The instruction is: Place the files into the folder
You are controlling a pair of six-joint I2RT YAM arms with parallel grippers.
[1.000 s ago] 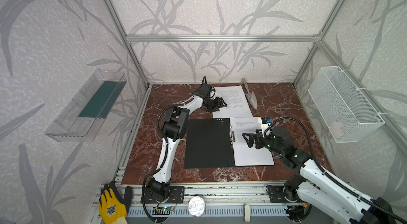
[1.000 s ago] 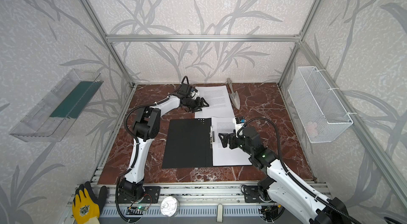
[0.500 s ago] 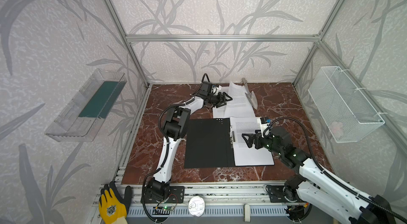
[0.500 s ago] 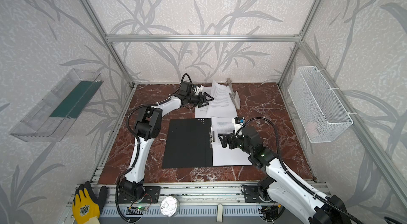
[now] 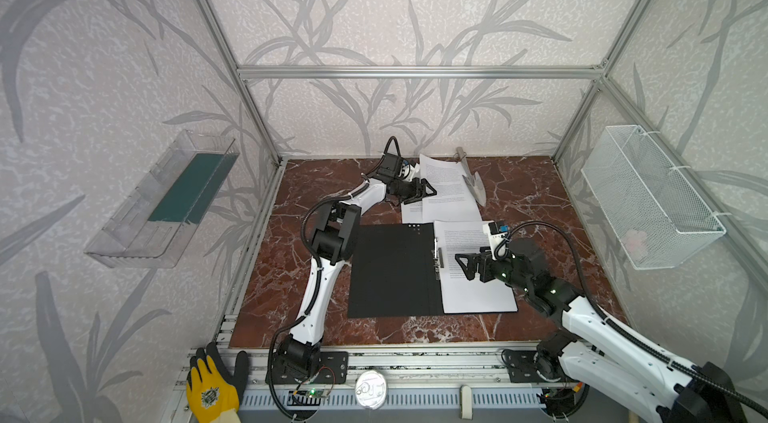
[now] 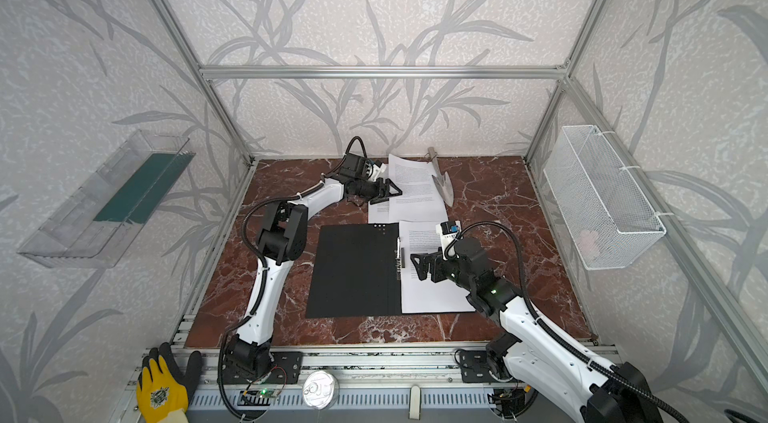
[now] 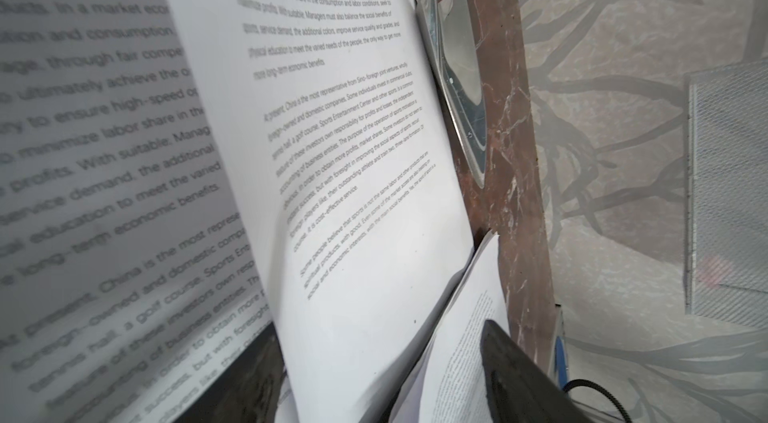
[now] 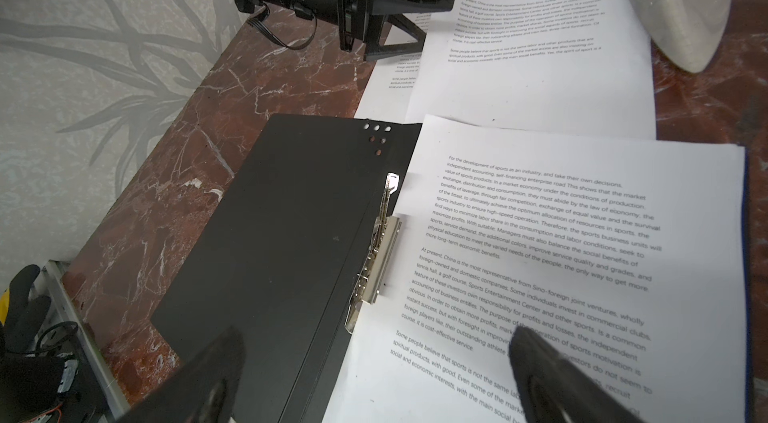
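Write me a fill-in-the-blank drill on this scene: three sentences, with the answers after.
1. The black folder lies ___, its metal clip exposed.
2. In both top views, a printed sheet rests to the ___ of that clip.
3. Beside the loose sheets at the back lies a metal ___.

Missing words: open; right; trowel.

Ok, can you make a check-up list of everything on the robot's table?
Surface: red marble tabletop, white veins.
Job's things: black folder lies open, a sheet on its right half; loose sheets behind it, top one lifted.
Clutter: metal trowel beside the loose sheets; yellow glove on the front rail.
Claws: left claw open at the lifted sheet's edge; right claw open above the folder's sheet.
Cables: black cable loops over the right arm, no snag seen.
Surroundings: wire basket and clear tray on the walls.
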